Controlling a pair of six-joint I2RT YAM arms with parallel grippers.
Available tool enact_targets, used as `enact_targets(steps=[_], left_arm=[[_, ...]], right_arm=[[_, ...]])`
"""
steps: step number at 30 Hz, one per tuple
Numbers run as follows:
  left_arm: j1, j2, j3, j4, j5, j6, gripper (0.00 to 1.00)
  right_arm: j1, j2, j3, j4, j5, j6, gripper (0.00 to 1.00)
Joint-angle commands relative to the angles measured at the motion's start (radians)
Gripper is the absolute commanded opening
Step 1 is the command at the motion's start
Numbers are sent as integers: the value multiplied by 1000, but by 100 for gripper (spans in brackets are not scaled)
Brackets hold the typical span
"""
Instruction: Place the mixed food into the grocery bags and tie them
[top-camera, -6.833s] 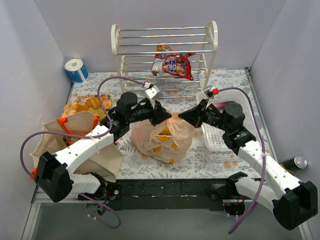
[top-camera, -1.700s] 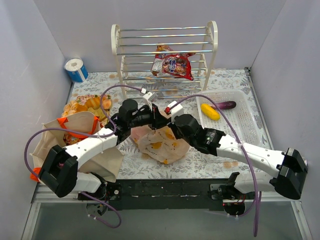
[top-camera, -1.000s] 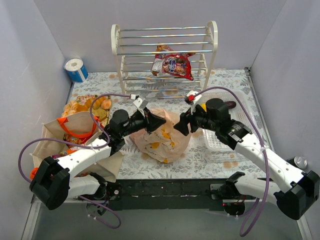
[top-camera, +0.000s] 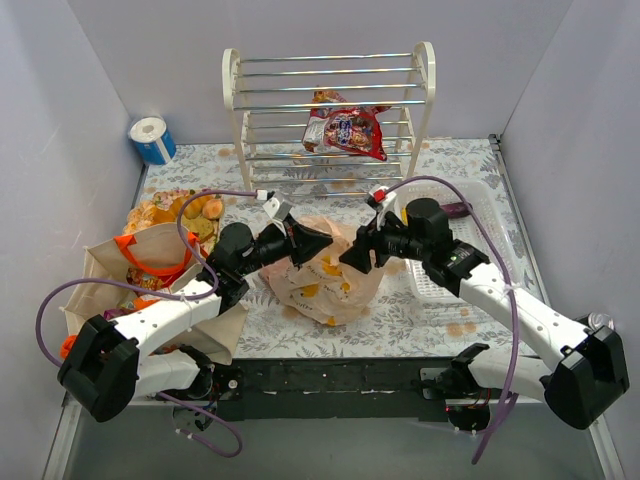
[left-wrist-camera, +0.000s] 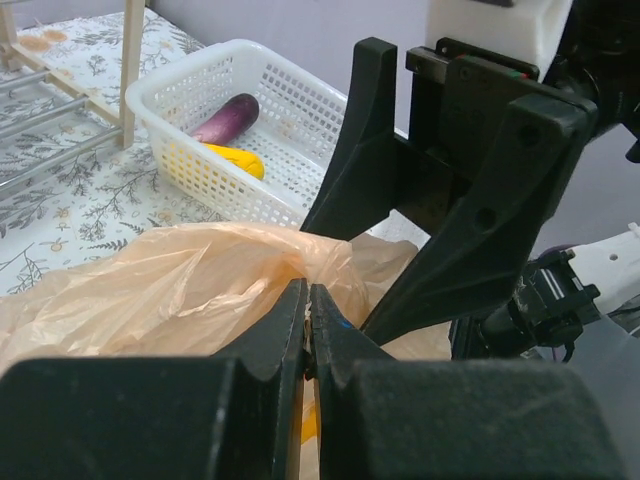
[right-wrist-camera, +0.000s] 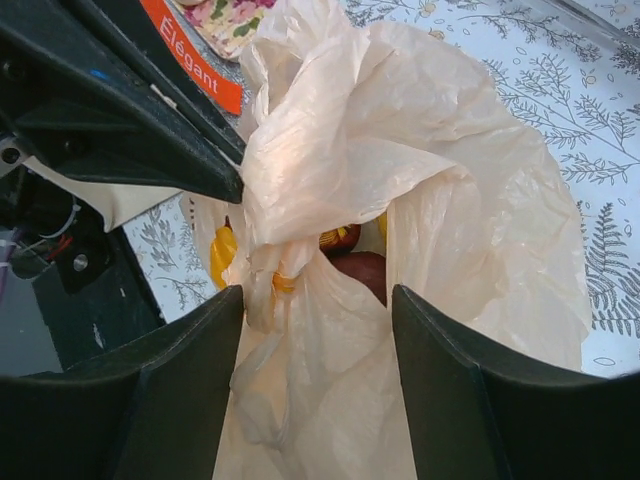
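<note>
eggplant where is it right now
In the left wrist view the eggplant lies in the white basket, beside a yellow fruit; from above, that basket sits right of the plastic bag.

The plastic bag (right-wrist-camera: 400, 150) is seen as thin, translucent, crinkled film w/ a soft sheen, the tote (top-camera: 110, 265) as matt woven cloth, the basket (left-wrist-camera: 250, 190) as smooth white plastic lattice, the snack packet (top-camera: 350, 130) as glossy foil, & the left gripper (left-wrist-camera: 306, 292) as matt black plastic.
</note>
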Motion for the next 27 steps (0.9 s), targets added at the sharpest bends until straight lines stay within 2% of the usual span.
enact_targets(steps=[1, 2, 4, 8, 11, 12, 15, 16, 18, 19, 23, 27], left_arm=[[-5, -55, 9, -18, 3, 68, 0], [-5, -61, 11, -29, -8, 80, 0], [-5, -71, 13, -40, -5, 103, 0], [-5, -55, 23, -42, 27, 112, 0], [-5, -37, 28, -39, 30, 112, 0], [-5, -34, 31, -40, 32, 112, 0], [-5, -17, 49, -74, 15, 117, 0], [-5, -12, 55, -84, -9, 117, 0], [-5, -3, 66, -103, -37, 97, 0], [-5, -2, 72, -112, -49, 77, 0], [-5, 7, 86, -120, -71, 2, 0], [-5, 24, 108, -138, -59, -62, 0]], right_arm=[[-109, -42, 36, 55, -88, 30, 68], [-146, -49, 33, 55, -175, 42, 65], [-232, -56, 42, 55, -246, 56, 59], [-295, -17, 42, 94, -419, 59, 50], [-300, 32, 45, 110, -470, 46, 43], [-300, 47, 46, 113, -481, 45, 43], [-297, 24, 43, 136, -518, 42, 52], [-295, 0, 28, 179, -510, 47, 59], [-289, -90, -16, 219, -496, 33, 66], [-289, -117, -24, 226, -443, 27, 71], [-277, -165, -1, 113, -346, -30, 72], [-125, -169, 23, 66, -219, -114, 73]])
